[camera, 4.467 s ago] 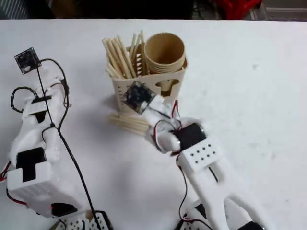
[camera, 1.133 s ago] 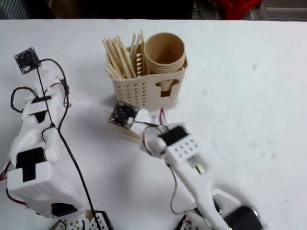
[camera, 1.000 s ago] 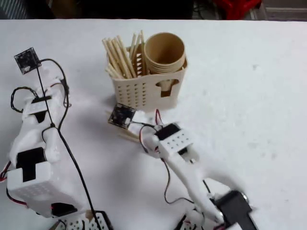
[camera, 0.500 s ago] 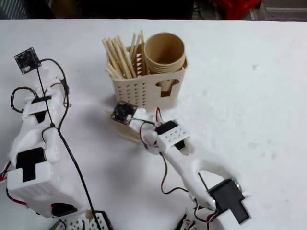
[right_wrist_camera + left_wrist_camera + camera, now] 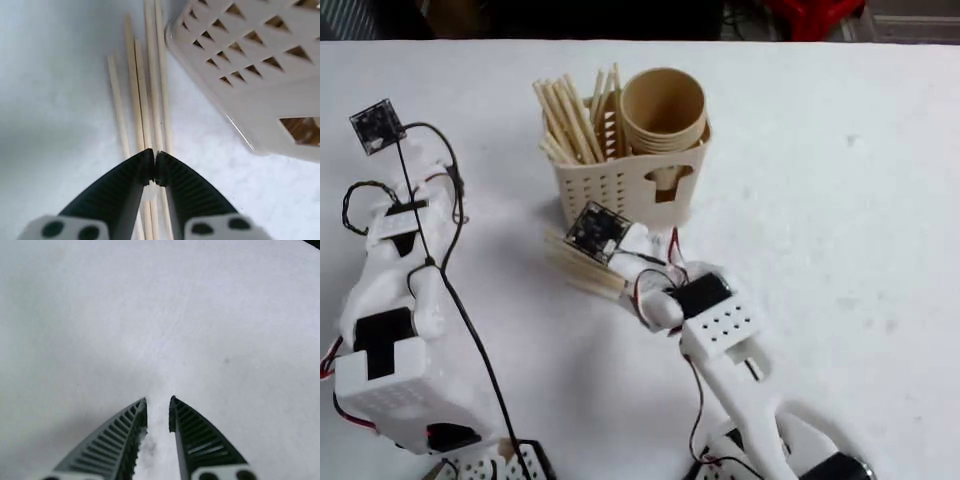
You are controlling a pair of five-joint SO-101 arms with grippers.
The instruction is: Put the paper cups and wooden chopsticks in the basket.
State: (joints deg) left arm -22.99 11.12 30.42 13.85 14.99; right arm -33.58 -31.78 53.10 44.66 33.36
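Paper cups (image 5: 663,105) are sitting stacked in the basket (image 5: 620,190), binned chopsticks (image 5: 570,120) to their left. Loose chopsticks (image 5: 137,100) are lying just near of the basket, waiting to go in. Right gripper (image 5: 154,167) is pressing its tips together over them; can't tell if one's pinched. Left gripper (image 5: 157,412) is sitting slightly parted, empty.
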